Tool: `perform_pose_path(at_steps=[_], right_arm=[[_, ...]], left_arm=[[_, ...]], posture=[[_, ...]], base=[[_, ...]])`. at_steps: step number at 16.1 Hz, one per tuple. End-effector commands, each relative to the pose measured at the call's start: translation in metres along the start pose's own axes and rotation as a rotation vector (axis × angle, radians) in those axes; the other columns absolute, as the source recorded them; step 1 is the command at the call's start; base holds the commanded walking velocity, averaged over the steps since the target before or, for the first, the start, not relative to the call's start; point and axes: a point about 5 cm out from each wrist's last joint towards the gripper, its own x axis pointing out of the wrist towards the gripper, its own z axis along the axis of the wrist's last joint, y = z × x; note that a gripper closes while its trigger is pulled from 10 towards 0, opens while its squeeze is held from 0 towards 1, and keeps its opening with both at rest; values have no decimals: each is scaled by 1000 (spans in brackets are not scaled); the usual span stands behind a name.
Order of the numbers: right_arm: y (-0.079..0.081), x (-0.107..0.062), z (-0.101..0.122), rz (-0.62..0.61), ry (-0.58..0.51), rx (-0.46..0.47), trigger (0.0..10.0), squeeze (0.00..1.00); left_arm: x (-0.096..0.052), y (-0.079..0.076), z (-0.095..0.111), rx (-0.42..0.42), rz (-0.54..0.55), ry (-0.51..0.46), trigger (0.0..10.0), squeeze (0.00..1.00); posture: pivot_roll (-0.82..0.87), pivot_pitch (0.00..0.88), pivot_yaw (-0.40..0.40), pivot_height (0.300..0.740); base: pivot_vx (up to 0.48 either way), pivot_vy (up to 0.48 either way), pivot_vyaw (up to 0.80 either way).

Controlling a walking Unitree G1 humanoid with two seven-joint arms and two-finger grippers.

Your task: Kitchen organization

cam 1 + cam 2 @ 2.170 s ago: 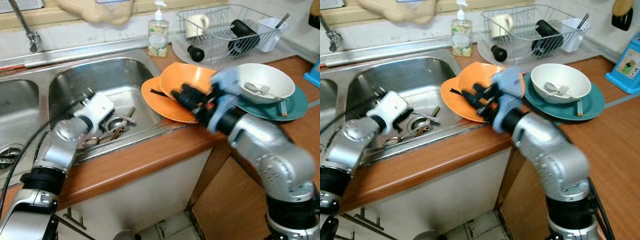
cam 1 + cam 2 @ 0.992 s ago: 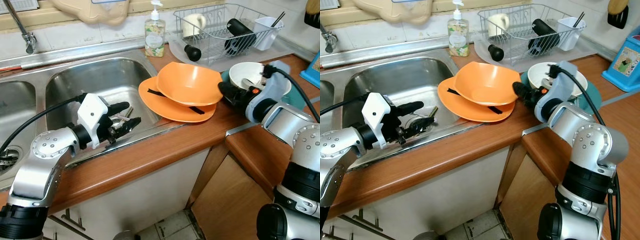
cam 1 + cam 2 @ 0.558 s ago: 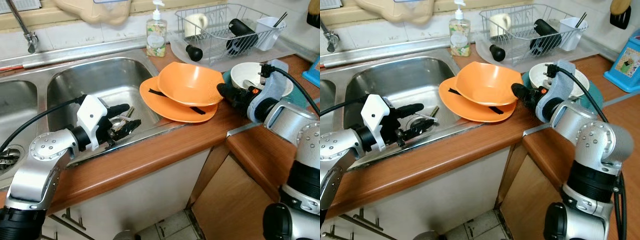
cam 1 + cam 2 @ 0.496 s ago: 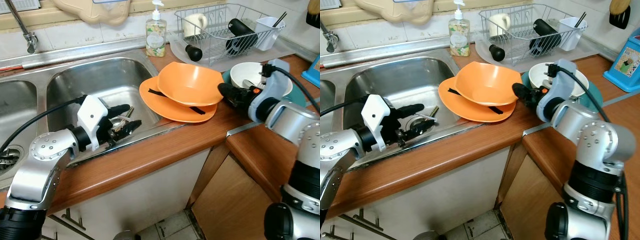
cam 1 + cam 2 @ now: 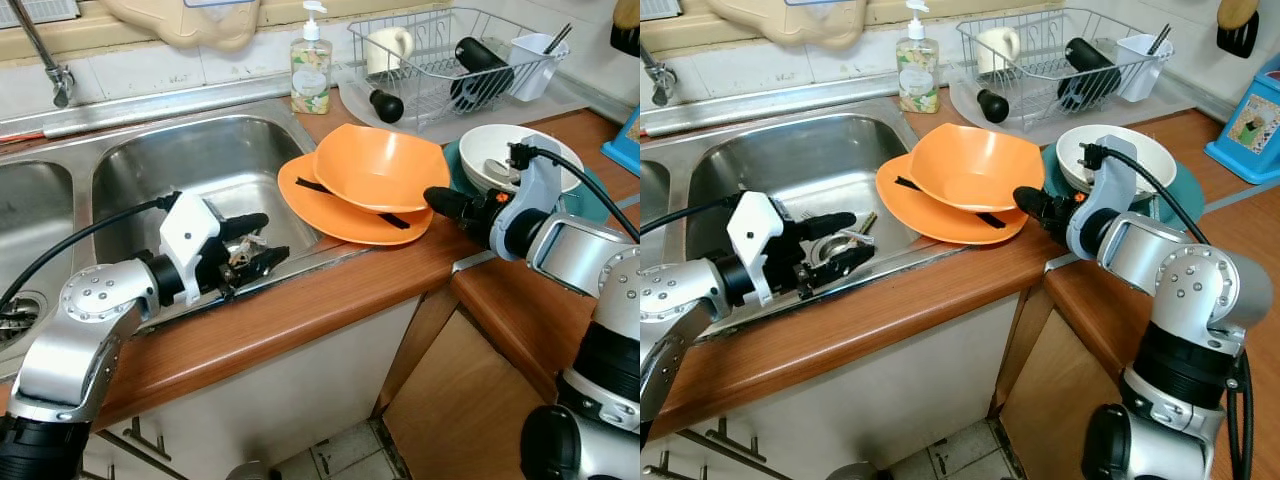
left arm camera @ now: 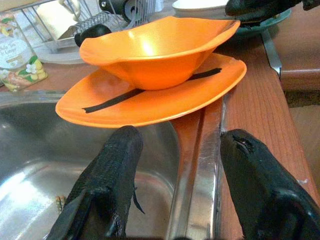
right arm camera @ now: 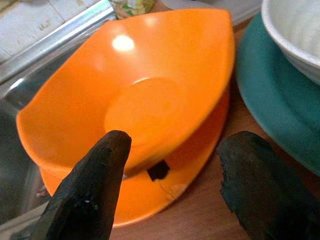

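Fingers of the right gripper (image 7: 170, 185) spread empty beside the orange plastic bowl (image 5: 380, 167) on its orange plate (image 5: 335, 212). Left gripper (image 6: 182, 165) gapes, released, over the steel sink (image 5: 180, 170).

An orange bowl (image 5: 380, 165) sits upright on an orange plate (image 5: 330, 205) at the sink's edge; beside them, a white bowl (image 5: 505, 155) rests on a teal plate (image 5: 1175, 205).

Home kitchen: steel sink (image 5: 200, 165), dish rack (image 5: 455, 60)
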Motion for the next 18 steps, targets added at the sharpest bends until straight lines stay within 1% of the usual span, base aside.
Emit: perform_pose_path(at_steps=[1, 2, 3, 4, 5, 6, 7, 8, 9, 10, 11, 16, 18], right_arm=[[2, 4, 3, 13, -6, 36, 8000, 0], [2, 7, 4, 23, -15, 81, 7098, 0], [2, 10, 4, 31, -25, 117, 5333, 0], [1, 13, 5, 43, -26, 149, 4627, 0], [1, 16, 3, 52, -18, 171, 3608, 0], [0, 18, 1, 55, -2, 186, 1647, 0], [0, 19, -1, 53, 7, 192, 627, 0], [-2, 21, -4, 53, 23, 213, 0, 0], [-1, 22, -4, 59, 21, 227, 0, 0], [-1, 25, -4, 81, 15, 273, 0, 0], [-1, 27, -4, 84, 18, 286, 0, 0], [-1, 33, -6, 98, 15, 334, 0, 0], [0, 33, -6, 98, 13, 337, 0, 0]], left_arm=[[0, -3, 4, 12, -21, 0, 10000, 0], [0, -3, 4, 12, -22, 1, 10000, 0], [0, -3, 4, 12, -21, 2, 10000, 0], [-1, -3, 3, 10, -21, 3, 10000, 0], [-1, -3, 3, 11, -24, 7, 10000, 0], [0, -4, 2, 16, -28, 16, 10000, 0], [0, -4, 2, 16, -28, 17, 10000, 0], [0, -4, 2, 15, -29, 17, 10000, 0], [0, -4, 2, 14, -29, 17, 10000, 0], [0, -3, 1, 13, -29, 18, 10000, 0], [0, -4, 1, 12, -30, 18, 10000, 0], [2, -4, 2, 14, -34, 14, 10000, 0], [2, -3, 2, 17, -32, 14, 10000, 0]], posture=[[-55, 0, 8, 740], [-52, 0, 6, 740], [-51, 0, 5, 740], [-52, 0, 6, 740], [-52, 0, 6, 740], [-52, 0, 6, 740], [-48, 0, 6, 740], [-48, 0, 7, 740], [-48, 0, 7, 740], [-49, 0, 10, 740], [-48, 0, 11, 740], [-46, 0, 13, 740], [-45, 0, 14, 740]], base=[[0, 0, 0], [0, 0, 0], [0, 0, 0], [0, 0, 0], [0, 0, 0], [0, 0, 0], [0, 0, 0], [0, 0, 0], [0, 0, 0], [0, 0, 0], [0, 0, 0], [0, 0, 0], [0, 0, 0]])
